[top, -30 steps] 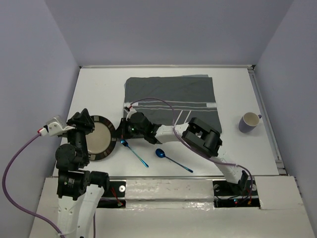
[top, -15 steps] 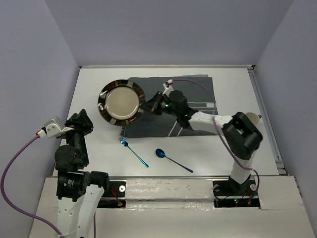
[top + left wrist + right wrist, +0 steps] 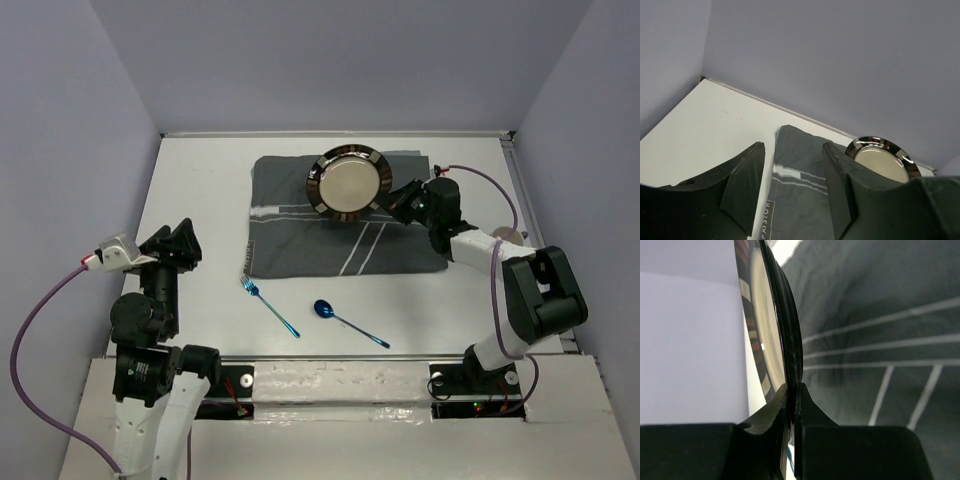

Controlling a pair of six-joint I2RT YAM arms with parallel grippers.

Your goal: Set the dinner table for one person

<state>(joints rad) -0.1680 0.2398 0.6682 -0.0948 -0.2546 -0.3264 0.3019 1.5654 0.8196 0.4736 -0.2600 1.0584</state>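
The round plate [image 3: 349, 184], with a dark patterned rim and a cream centre, hangs tilted above the far edge of the dark grey striped mat [image 3: 330, 240] on the white dinner table [image 3: 200, 190]. My right gripper [image 3: 392, 200] is shut on the plate's right rim. In the right wrist view the plate [image 3: 765, 330] stands edge-on, pinched in my right gripper [image 3: 791, 390] above the mat [image 3: 880, 315]. My left gripper [image 3: 185, 243] is open and empty at the table's near left. The left wrist view shows my left gripper [image 3: 793, 147] facing the mat [image 3: 795, 200] and the plate [image 3: 885, 160].
A blue fork [image 3: 270, 305] and a blue spoon [image 3: 348, 323] lie on the table in front of the mat. A lilac mug [image 3: 508, 236] stands at the right, partly behind my right arm. Walls close off the left, far and right sides.
The right gripper has carried the plate from the near left of the table up and across to above the far middle part of the mat. The left gripper's jaws have spread wider.
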